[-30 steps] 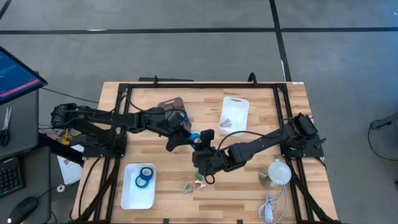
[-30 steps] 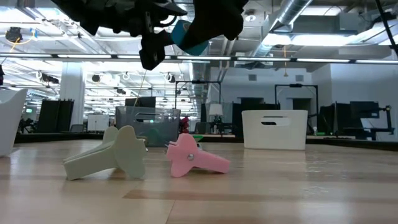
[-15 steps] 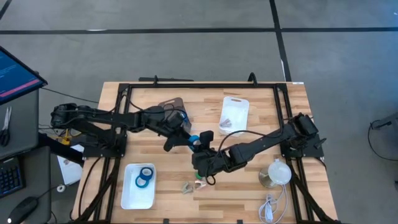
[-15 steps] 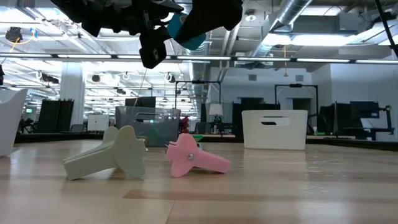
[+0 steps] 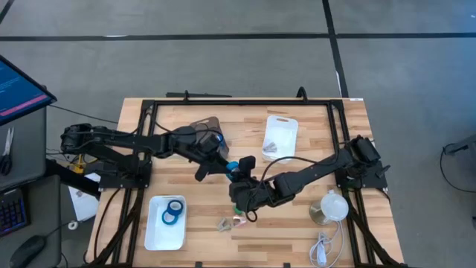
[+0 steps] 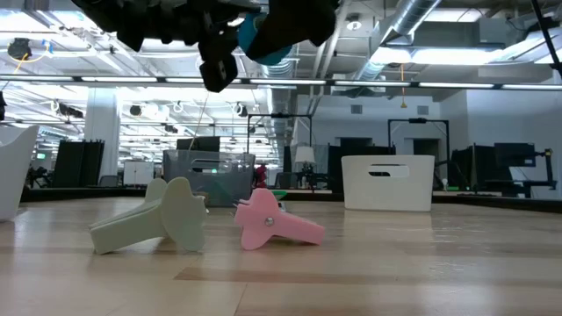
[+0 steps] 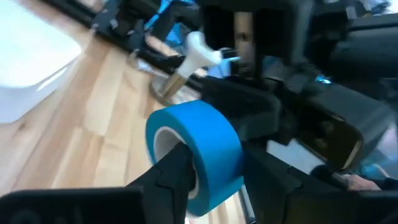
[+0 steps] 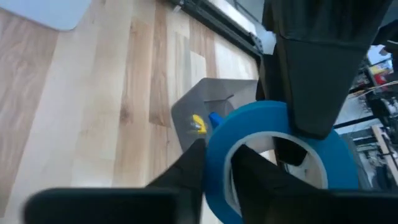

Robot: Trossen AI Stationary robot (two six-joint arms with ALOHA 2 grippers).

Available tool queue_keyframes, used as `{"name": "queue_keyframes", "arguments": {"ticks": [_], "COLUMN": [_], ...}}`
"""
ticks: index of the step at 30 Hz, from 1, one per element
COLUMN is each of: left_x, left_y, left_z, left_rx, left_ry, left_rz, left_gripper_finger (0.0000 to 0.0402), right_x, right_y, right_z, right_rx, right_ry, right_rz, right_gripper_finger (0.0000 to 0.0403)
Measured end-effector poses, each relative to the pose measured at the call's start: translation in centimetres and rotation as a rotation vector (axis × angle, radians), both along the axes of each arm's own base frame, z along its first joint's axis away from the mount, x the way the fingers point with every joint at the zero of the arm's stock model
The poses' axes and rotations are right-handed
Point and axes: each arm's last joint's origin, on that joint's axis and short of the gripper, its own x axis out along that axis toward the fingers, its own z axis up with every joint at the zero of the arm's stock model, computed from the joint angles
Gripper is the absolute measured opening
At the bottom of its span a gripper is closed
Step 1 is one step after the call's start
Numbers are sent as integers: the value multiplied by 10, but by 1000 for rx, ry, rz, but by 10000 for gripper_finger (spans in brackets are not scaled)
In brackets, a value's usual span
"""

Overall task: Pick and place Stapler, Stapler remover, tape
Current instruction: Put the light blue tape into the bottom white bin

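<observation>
Tape roll [image 5: 233, 165] — bright blue with a pale core — is held above the middle of the table [image 5: 297, 223], clear of the wood, between the two grippers. Left gripper [image 5: 222, 167] reaches in from the left; in its wrist view its two dark fingers [image 7: 174, 177] sit on either side of the roll, one on the core face and one on the outer blue band, pinching the roll. Right gripper [image 5: 244, 167] meets the roll from the right; its wrist view shows one finger [image 8: 255, 163] inside the ring and one outside the blue wall, both touching, so it is clamped on the same roll.

Two more blue rolls [image 5: 173, 212] lie in a white tray [image 5: 153, 237] at the near left of the table. A pale green part [image 6: 156, 218] and a pink part [image 6: 270, 221] lie on the wood just beside each other, near of the grippers. A second white tray [image 5: 286, 125] stands at the far right of centre, and a grey-brown tray [image 5: 205, 124] at the far middle — its contents cannot be made out.
</observation>
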Motion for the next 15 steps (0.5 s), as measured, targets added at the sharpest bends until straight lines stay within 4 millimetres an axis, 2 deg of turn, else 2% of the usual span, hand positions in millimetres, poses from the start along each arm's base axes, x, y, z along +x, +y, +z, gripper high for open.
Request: {"name": "queue_keyframes", "arguments": {"ticks": [5, 8, 11, 15], "left_x": [0, 1, 1, 1], "left_y": [3, 3, 3, 3], "left_z": [5, 6, 9, 9], "left_rx": [0, 0, 4, 7], "left_ry": [-33, -44, -62, -69], "left_rz": [-8, -6, -7, -3], "left_gripper_finger": [106, 88, 65, 37], "right_x": [-2, -7, -10, -16], "right_y": [7, 13, 16, 19], "right_z": [1, 4, 8, 16], "right_rx": [-42, -60, -59, -34], "right_ry": [16, 11, -2, -20], "right_rz": [33, 36, 43, 42], "right_gripper_finger": [162, 202, 220, 218]}}
